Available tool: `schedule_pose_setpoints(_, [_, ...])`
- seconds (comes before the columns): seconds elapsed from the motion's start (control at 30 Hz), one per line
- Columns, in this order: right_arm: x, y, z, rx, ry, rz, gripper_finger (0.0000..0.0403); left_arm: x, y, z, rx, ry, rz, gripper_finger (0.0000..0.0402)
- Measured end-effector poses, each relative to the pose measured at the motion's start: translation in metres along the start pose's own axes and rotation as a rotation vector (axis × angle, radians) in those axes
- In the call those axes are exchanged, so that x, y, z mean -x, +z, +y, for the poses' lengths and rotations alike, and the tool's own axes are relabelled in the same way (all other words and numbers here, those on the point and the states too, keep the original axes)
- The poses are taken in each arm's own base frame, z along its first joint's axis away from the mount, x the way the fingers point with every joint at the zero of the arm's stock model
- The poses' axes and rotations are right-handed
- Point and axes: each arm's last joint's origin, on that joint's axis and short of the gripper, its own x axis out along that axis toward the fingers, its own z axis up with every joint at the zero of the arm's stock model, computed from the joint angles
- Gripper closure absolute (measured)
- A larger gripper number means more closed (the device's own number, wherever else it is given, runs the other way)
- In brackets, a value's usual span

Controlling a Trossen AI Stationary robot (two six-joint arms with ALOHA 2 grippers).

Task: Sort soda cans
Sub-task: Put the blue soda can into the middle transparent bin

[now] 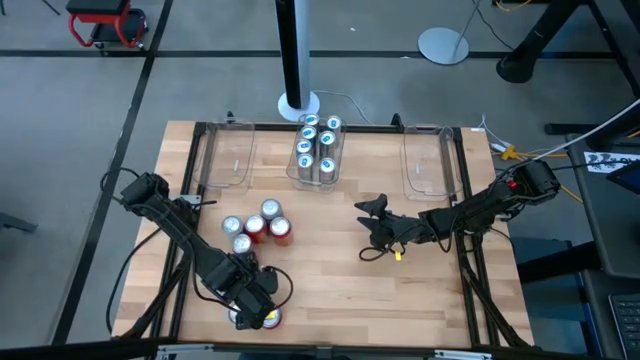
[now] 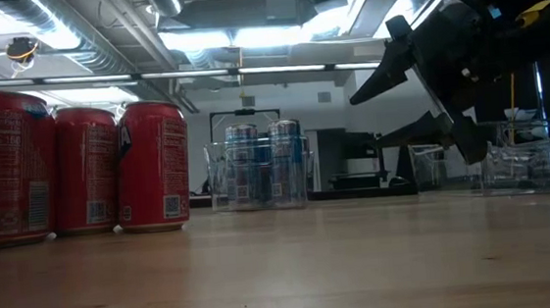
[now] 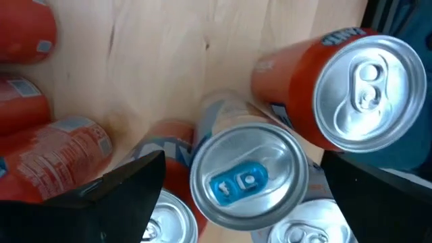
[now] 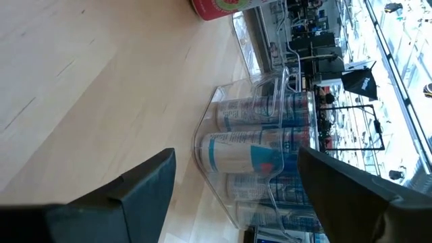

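At the near left of the desk (image 1: 420,300), the left pincer (image 3: 236,196) stands wide open around a blue-tabbed can (image 3: 246,179) among red cans (image 1: 262,228), positioned for grasping. Right pincer (image 1: 372,228) hovers open, empty, mid-desk. Sorted blue cans occupy the far centre bin (image 1: 318,150).

From above, the left arm's black two-finger gripper (image 1: 256,300) covers most of the cans beneath it, so only parts of two aluminium soda cans peek out near the table's front edge. At table height, the leftmost red can (image 2: 1,166) is cut by the frame's edge, and the blue-and-white cans inside the clear plastic bin (image 2: 256,165) blur together, uncountable. The labels on every can are too small or smeared to read.
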Motion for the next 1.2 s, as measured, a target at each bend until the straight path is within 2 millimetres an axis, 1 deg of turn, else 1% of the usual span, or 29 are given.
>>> schedule_pose_setpoints(0.27, [0.0000,0.0000,0.0000,0.000,0.000,0.000,0.0093,-0.0038,0.0000,0.0006,-0.012,0.035,0.002,0.0011])
schedule_pose_setpoints(0.4, [0.0000,0.0000,0.0000,0.000,0.000,0.000,0.0093,-0.0040,0.0000,0.0008,-0.012,0.039,0.001,0.0020])
schedule_pose_setpoints(0.67, [0.0000,0.0000,0.0000,0.000,0.000,0.000,0.0093,-0.0040,0.0000,0.0008,-0.022,0.039,0.001,0.0071])
schedule_pose_setpoints(1.03, [0.0000,0.0000,-0.0001,0.004,-0.001,0.000,0.0093,-0.0040,0.0022,0.0039,-0.014,0.040,0.014,0.0170])
schedule_pose_setpoints(1.2, [0.0000,0.0001,-0.0012,0.005,-0.018,0.012,0.0093,-0.0037,0.0041,0.0058,-0.013,0.029,0.026,0.0171])
